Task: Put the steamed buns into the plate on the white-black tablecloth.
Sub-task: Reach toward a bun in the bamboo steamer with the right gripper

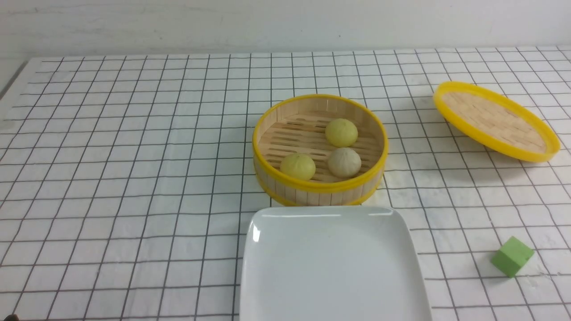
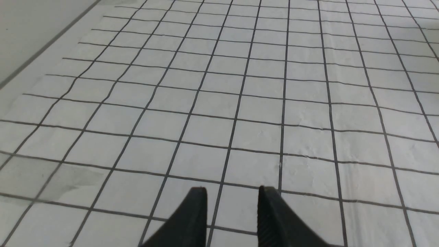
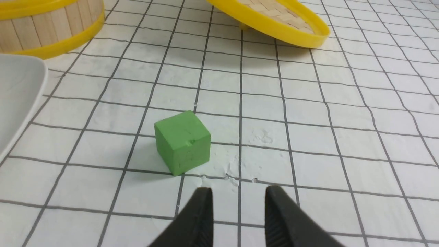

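Three steamed buns lie inside a yellow-rimmed bamboo steamer (image 1: pixel 319 189): two pale yellow ones (image 1: pixel 341 132) (image 1: pixel 298 166) and a beige-white one (image 1: pixel 345 162). In front of the steamer, the white plate (image 1: pixel 332 263) rests on the white-black tablecloth (image 1: pixel 134 156) with nothing in it. Neither arm shows in the front view. My left gripper (image 2: pixel 233 190) hovers open over bare cloth. My right gripper (image 3: pixel 239 188) is also open, just in front of a green cube (image 3: pixel 182 141), with the plate's edge (image 3: pixel 17 92) off to one side.
The steamer's woven lid (image 1: pixel 495 120) sits tilted on the cloth at the far right. The green cube (image 1: pixel 512 256) lies right of the plate near the front. In the right wrist view, the steamer wall (image 3: pixel 48 27) and lid (image 3: pixel 274 17) lie beyond the cube.
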Tool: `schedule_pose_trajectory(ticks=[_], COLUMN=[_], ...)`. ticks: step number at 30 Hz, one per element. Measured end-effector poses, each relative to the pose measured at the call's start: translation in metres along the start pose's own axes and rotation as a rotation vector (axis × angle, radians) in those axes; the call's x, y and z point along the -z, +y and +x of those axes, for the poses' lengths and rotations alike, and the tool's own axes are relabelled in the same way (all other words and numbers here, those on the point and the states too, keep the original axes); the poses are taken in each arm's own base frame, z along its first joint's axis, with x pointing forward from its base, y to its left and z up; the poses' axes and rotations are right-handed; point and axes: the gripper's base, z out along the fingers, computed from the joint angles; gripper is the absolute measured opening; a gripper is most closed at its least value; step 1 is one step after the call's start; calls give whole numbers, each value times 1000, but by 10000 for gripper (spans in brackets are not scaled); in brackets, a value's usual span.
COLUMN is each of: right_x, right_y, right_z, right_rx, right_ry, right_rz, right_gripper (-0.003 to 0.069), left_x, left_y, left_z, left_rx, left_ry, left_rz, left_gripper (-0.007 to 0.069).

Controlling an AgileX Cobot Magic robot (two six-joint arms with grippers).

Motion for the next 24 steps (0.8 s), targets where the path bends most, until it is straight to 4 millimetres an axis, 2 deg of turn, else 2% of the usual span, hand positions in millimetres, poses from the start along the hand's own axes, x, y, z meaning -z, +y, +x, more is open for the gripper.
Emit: schedule_pose_trajectory(ticks=[3,8,9,12,13,14,15,19,24], right_x=[0,18,29,56,65,66,78,95,100], right_y=[1,2,2,3,4,4,6,11,17], right_z=[-7,-47,-64,-98,-107,-108,-119,-131,-135], right_rx=[-111,-183,-179,-175,-176,-176,-184,-235,-334], right_ry=[-75,-229,-275,-348,-365,-360,-380,-391,-400], right_rz=[-20,-45,-51,-75,-86,-88,-109,-176,-268], right_gripper=[240,240,240,240,240,240,240,240,240], left_x=[0,0,0,0,0,0,0,0,0], left_y=[0,0,0,0,0,0,0,0,0], left_z=[0,0,0,0,0,0,0,0,0], left_rx=[-1,-1,-1,-1,-1,-1,-1,-1,-1], left_ry=[0,0,0,0,0,0,0,0,0], left_rz=[0,0,0,0,0,0,0,0,0], left_gripper=[242,242,242,242,242,242,242,242,242])
